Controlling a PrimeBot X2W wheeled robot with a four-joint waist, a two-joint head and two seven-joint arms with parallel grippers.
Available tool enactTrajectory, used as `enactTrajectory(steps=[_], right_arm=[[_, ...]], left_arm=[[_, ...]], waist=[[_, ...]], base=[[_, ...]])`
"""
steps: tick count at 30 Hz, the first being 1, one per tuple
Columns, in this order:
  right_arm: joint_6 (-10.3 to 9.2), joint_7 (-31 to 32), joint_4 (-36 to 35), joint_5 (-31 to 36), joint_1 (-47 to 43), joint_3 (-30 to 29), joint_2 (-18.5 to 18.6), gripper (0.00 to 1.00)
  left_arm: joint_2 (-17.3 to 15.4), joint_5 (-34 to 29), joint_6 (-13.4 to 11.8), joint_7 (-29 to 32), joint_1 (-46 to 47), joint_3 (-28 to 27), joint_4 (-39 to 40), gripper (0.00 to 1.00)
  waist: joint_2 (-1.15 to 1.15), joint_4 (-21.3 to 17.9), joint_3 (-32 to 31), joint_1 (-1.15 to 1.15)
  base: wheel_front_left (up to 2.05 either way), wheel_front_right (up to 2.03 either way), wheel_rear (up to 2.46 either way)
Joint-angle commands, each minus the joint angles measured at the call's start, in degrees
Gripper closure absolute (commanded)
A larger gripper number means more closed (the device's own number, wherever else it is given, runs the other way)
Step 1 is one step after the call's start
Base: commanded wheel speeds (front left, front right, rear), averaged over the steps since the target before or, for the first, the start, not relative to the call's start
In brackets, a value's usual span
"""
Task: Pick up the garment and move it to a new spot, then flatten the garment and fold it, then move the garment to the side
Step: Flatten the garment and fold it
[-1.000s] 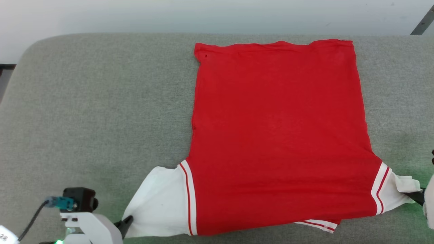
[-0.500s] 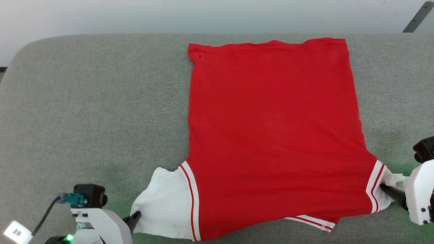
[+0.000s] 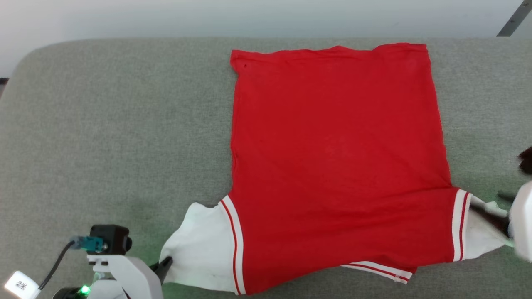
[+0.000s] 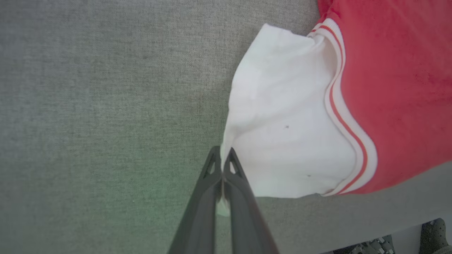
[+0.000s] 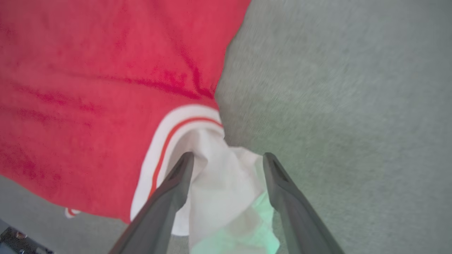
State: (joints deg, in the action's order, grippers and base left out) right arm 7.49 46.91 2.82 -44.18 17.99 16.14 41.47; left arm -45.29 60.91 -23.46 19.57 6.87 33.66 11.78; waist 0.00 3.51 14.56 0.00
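Note:
The garment (image 3: pixel 332 158), a red T-shirt with white sleeves and striped trim, lies spread flat on the grey padded table (image 3: pixel 124 124), sleeves toward me. My left gripper (image 3: pixel 166 263) sits at the lower left, shut on the outer edge of the left white sleeve (image 4: pixel 282 116); the left wrist view shows the left gripper (image 4: pixel 222 151) pinching that edge. At the right edge, blurred, my right gripper (image 3: pixel 486 205) stands open over the right sleeve. In the right wrist view, the right gripper (image 5: pixel 229 157) has its fingers apart with the bunched white sleeve (image 5: pixel 226 190) between them, beside the red body (image 5: pixel 88 70).
Bare grey table surface stretches left of the garment (image 3: pixel 104 124) and in a narrower strip on its right (image 3: pixel 486 104). The table's rounded far edge meets a pale wall (image 3: pixel 249 16). The near table edge runs just below the sleeves (image 4: pixel 353 225).
My right gripper rose a little and went from pinching the right sleeve to fingers apart around it. The left gripper keeps its hold. The camera shifted slightly.

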Motion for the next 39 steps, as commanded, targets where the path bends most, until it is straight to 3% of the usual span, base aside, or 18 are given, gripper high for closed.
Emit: enactTrajectory(steps=[1,5,9,18,30,39], right_arm=[[0.01,0.00,-2.31,1.10,0.68,-2.76,-0.51,0.00],[0.00,-0.68,-6.24,4.53,4.25,-7.10,-1.53,0.00],[0.00,-3.56,-4.17,8.18,11.03,-9.22,-3.80,0.00],[-0.01,-9.65,15.59,14.68,31.15,-8.28,-7.13,0.00],[0.00,-3.55,40.49,18.49,46.19,-8.43,-9.09,0.00],[-0.03,2.41,52.78,24.17,48.45,-10.50,-10.71,0.00]], left_arm=[[0.29,-0.51,0.14,-0.33,0.75,0.12,0.23,1.00],[1.15,-1.18,0.82,-0.40,2.15,0.68,0.65,1.00],[2.26,-2.18,1.76,-0.42,4.53,1.32,0.94,1.00],[6.44,-4.12,5.49,0.07,11.54,3.88,-0.87,1.00],[13.32,-5.93,11.01,0.51,18.96,8.35,-7.49,1.00],[14.98,-5.58,12.66,-0.14,20.21,9.00,-11.25,1.00]], waist=[[0.00,0.55,0.72,0.00],[0.00,1.88,2.69,0.00],[0.00,3.48,5.47,0.00],[0.00,9.09,13.11,0.00],[0.00,16.74,18.96,0.00],[0.00,18.10,19.82,0.00]], base=[[0.00,0.00,0.00],[0.00,0.00,0.00],[0.00,0.00,0.00],[0.00,0.00,0.00],[0.00,0.00,0.00],[0.00,0.00,0.00]])
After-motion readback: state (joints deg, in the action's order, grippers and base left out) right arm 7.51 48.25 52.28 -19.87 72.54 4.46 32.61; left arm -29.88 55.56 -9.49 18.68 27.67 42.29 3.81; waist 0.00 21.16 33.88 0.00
